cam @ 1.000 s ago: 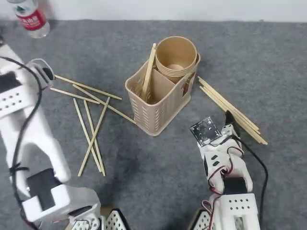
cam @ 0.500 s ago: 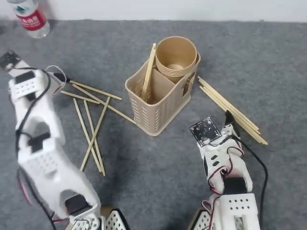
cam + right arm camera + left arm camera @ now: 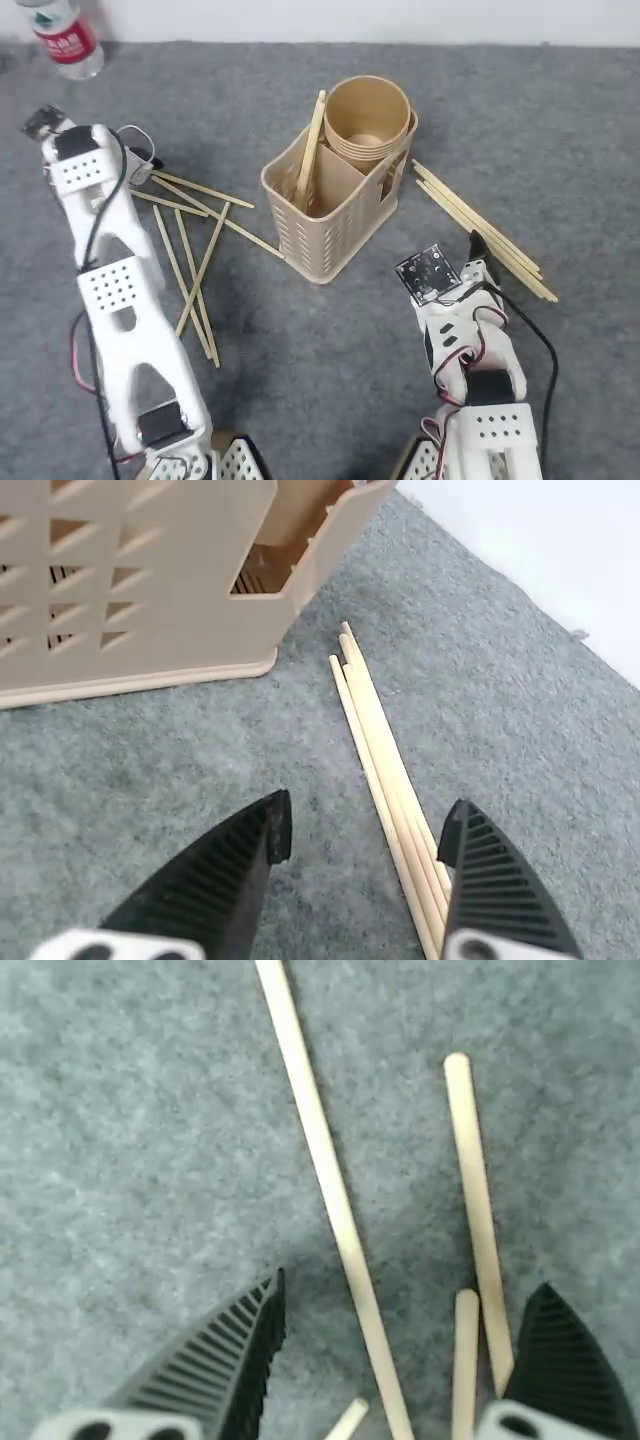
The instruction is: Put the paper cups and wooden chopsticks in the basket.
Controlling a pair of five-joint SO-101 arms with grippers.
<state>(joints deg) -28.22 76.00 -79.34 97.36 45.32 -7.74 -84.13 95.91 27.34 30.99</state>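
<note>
A tan basket (image 3: 330, 205) stands mid-table with stacked paper cups (image 3: 368, 118) in its far compartment and a couple of chopsticks leaning in the near one. Several wooden chopsticks (image 3: 190, 250) lie scattered to its left. My left gripper (image 3: 410, 1330) is open, low over the far ends of these chopsticks (image 3: 330, 1190), with several sticks between its fingers. On the basket's right lies a bundle of chopsticks (image 3: 485, 232). My right gripper (image 3: 365, 845) hangs open just short of that bundle (image 3: 385, 770), near the basket (image 3: 140, 590).
A plastic bottle (image 3: 65, 38) lies at the far left corner of the grey carpeted table (image 3: 560, 130). The left arm (image 3: 110, 280) stretches along the table's left side. A white wall edge runs along the back.
The left arm has swung from the table's left edge toward the scattered chopsticks, its wrist now at their far ends. The right arm has not moved.
</note>
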